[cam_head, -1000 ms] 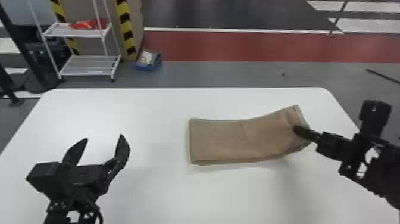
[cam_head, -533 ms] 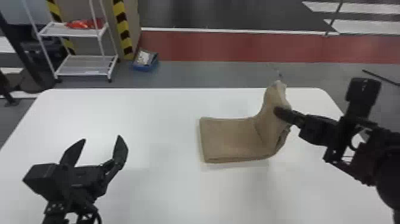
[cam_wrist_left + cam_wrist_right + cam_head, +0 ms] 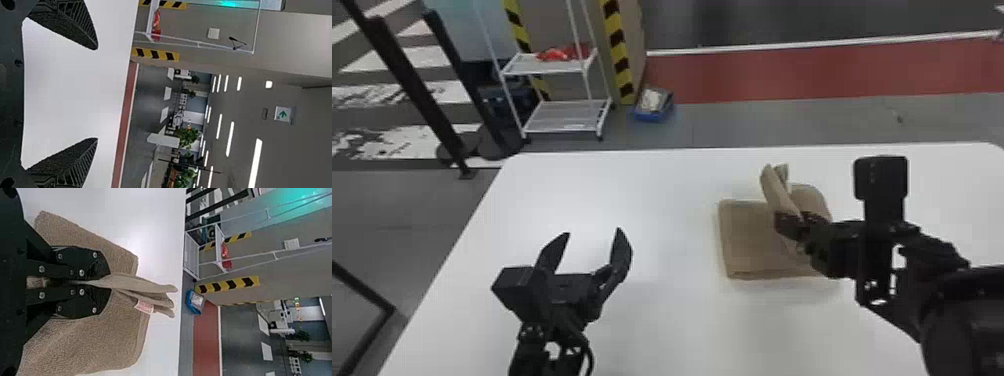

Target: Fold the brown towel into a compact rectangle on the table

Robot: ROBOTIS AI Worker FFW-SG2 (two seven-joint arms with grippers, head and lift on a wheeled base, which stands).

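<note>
Pinching the brown towel's (image 3: 744,240) raised end above its flat part on the white table (image 3: 652,330), the right gripper (image 3: 105,282) could skew the fold by pulling unevenly; with the left gripper (image 3: 593,231) spread open well apart, the unpinned base might slide.

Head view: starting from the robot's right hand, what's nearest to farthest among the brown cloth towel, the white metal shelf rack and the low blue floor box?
1. Brown towel: pinched in the right hand.
2. Blue box: on the floor beyond the table.
3. White rack: also beyond, left of the box.
</note>
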